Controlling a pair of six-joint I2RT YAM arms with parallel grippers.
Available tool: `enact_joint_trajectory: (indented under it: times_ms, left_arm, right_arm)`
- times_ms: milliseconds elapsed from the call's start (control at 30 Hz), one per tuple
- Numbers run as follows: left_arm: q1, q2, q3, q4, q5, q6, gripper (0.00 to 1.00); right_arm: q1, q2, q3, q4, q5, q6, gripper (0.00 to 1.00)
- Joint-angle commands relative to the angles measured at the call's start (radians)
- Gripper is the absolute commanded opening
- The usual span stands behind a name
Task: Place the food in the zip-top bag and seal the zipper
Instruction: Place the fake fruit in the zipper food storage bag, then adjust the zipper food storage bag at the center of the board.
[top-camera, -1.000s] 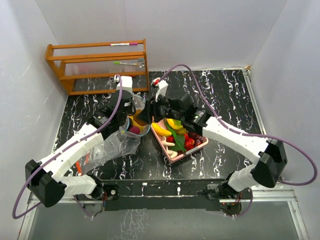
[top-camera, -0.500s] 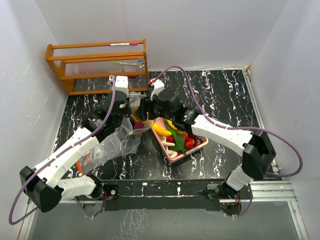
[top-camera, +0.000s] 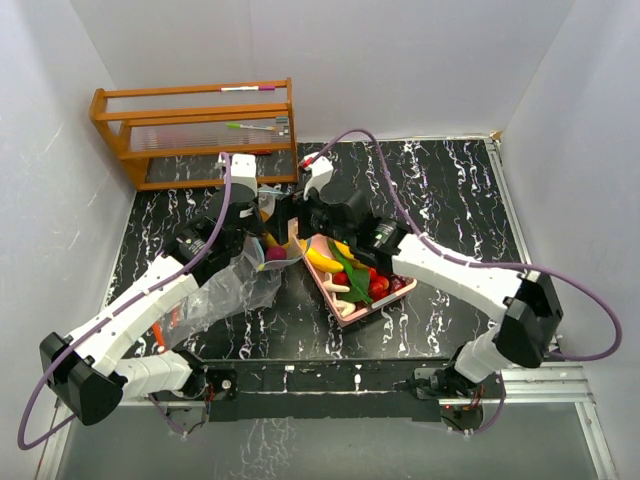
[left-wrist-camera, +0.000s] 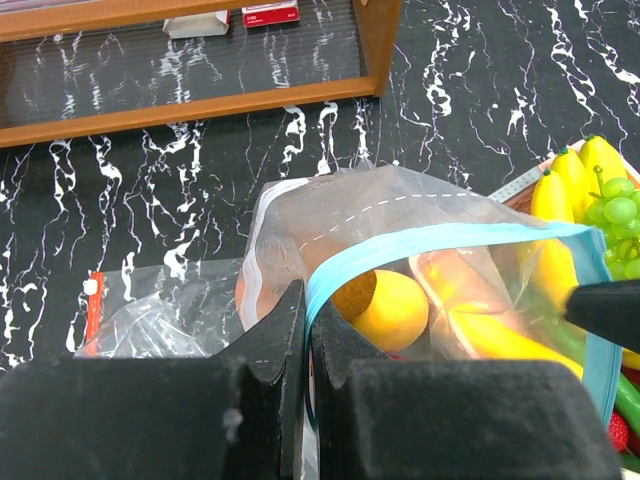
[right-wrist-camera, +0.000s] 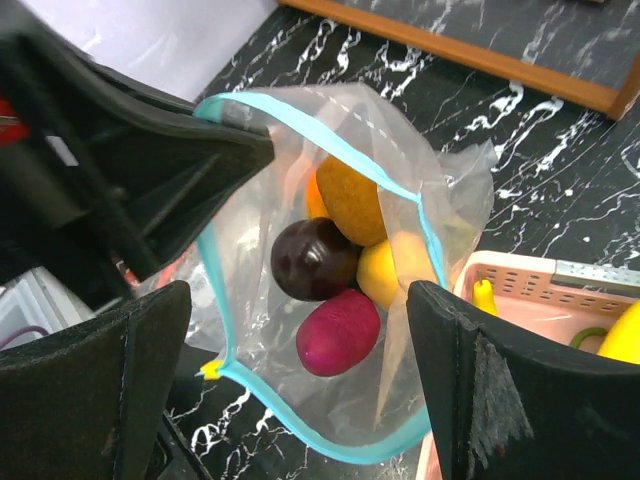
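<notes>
The clear zip-top bag (right-wrist-camera: 250, 330) with a blue zipper rim (right-wrist-camera: 222, 300) is held with its mouth wide. Inside lie food pieces: an orange (right-wrist-camera: 350, 200), a dark plum (right-wrist-camera: 312, 258), a magenta fruit (right-wrist-camera: 338, 332) and a lemon (right-wrist-camera: 385, 272). My left gripper (left-wrist-camera: 308, 300) is shut on the blue rim, holding it up. My right gripper (right-wrist-camera: 298, 295) hangs open just above the bag mouth with nothing between its fingers. More food, including bananas (top-camera: 322, 260) and red berries (top-camera: 378, 285), lies in the pink tray (top-camera: 400, 295) right of the bag (top-camera: 262, 262).
A wooden rack (top-camera: 195, 130) stands at the back left, close behind the bag. A second flat clear bag with a red slider (left-wrist-camera: 93, 310) lies on the black marbled table beside my left arm. White walls close in three sides.
My right gripper has stayed close by the bag mouth, and its jaws have opened wide. The left gripper kept its hold on the rim.
</notes>
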Motion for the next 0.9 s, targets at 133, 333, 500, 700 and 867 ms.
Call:
enact_joint_trajectory:
  times_ms: [133,333,500,700,867]
  left_arm:
    - [0.003,0.008,-0.001,0.036,-0.015,0.007,0.0]
    - [0.002,0.019,0.009,0.039,0.0,0.004,0.0]
    - [0.003,0.021,0.01,0.043,0.01,0.002,0.0]
    - [0.003,0.011,0.004,0.055,0.038,0.013,0.0]
    - [0.003,0.006,-0.002,0.058,0.051,0.005,0.0]
  right_arm:
    - [0.008,-0.195,0.022,-0.099,0.076,-0.027,0.92]
    - [0.009,-0.191,-0.035,-0.176,0.055,0.016,0.91]
    - [0.021,-0.122,-0.085,-0.148,0.042,0.094,0.89]
    - [0.022,-0.054,-0.101,-0.115,0.054,0.133,0.89]
    - [0.022,-0.011,-0.102,-0.057,0.049,0.163,0.68]
